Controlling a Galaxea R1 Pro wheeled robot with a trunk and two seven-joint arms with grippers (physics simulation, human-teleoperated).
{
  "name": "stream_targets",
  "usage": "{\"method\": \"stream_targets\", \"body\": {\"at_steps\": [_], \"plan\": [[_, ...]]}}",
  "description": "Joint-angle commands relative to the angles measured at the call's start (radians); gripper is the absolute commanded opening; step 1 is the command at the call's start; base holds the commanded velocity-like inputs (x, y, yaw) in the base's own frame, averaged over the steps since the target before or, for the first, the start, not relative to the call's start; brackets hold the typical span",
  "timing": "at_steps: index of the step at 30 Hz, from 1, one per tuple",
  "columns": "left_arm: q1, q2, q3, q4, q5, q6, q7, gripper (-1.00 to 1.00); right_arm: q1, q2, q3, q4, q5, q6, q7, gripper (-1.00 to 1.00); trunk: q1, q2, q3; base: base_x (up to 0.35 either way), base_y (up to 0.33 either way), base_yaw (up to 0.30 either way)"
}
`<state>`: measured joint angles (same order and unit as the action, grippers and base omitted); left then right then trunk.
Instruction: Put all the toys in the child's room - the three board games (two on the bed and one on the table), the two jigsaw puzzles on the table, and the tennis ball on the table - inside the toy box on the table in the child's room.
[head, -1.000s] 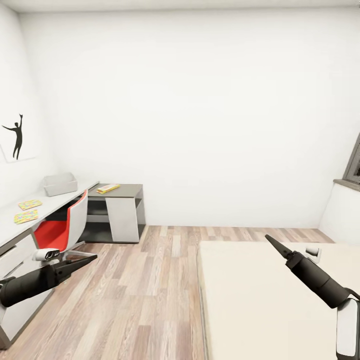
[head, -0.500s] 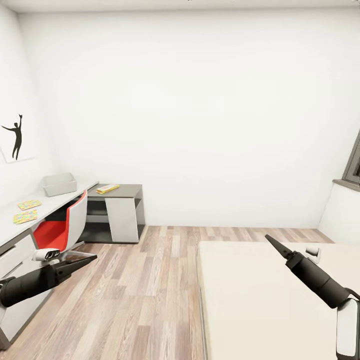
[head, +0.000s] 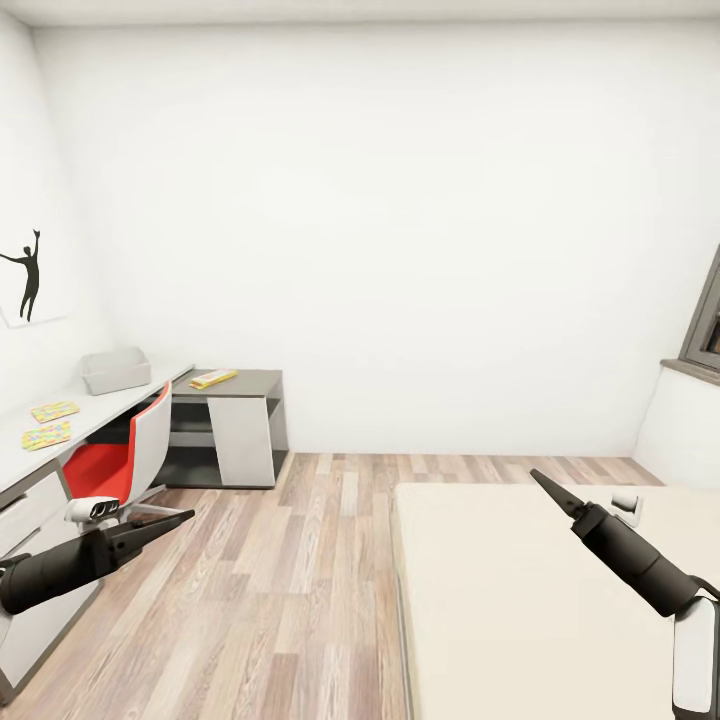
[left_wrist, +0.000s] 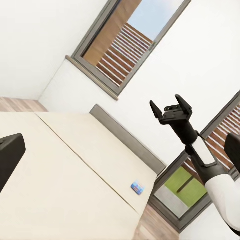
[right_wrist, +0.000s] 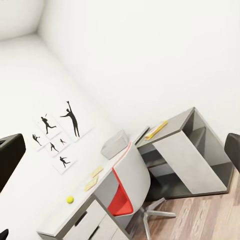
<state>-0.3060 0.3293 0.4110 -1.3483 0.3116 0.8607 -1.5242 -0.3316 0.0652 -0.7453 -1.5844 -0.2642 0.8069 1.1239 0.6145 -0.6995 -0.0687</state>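
Observation:
The toy box (head: 115, 370) stands on the long table (head: 125, 405) at the left, also seen as toy box (right_wrist: 115, 145). Two jigsaw puzzles (head: 54, 411) (head: 46, 435) lie on the table nearer me. A yellow-green board game (head: 215, 378) rests on the dark grey wing. The tennis ball (right_wrist: 70, 199) sits on the table's near end. A blue board game (left_wrist: 137, 188) lies by the far edge of the bed (head: 520, 600). My left gripper (head: 185, 517) hangs open over the floor. Above the bed, my right gripper (head: 535, 476) (left_wrist: 171, 108) is open and empty.
A red and white swivel chair (head: 125, 455) stands at the table. Wooden floor (head: 300, 560) runs between table and bed. White drawers (head: 25, 520) are at the near left. A window (head: 705, 330) is on the right wall.
The whole view has shifted slightly, with the table and window drifting left in the picture. Both arms hold the same pose.

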Motion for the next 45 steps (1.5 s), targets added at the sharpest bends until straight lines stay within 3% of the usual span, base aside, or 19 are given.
{"method": "stream_targets", "body": {"at_steps": [1,45], "plan": [[-0.001,0.000,0.000,0.000,0.000,0.011,-0.004,1.00,-0.001,0.001,-0.002,0.000,-0.002,0.006,0.002,1.00,0.000,-0.002,-0.002,0.000,0.000,0.000],[-0.001,0.001,0.000,0.000,0.000,0.009,-0.005,1.00,-0.001,0.001,-0.002,0.000,-0.002,0.006,0.002,1.00,0.000,-0.002,-0.002,-0.017,0.000,0.000]]}}
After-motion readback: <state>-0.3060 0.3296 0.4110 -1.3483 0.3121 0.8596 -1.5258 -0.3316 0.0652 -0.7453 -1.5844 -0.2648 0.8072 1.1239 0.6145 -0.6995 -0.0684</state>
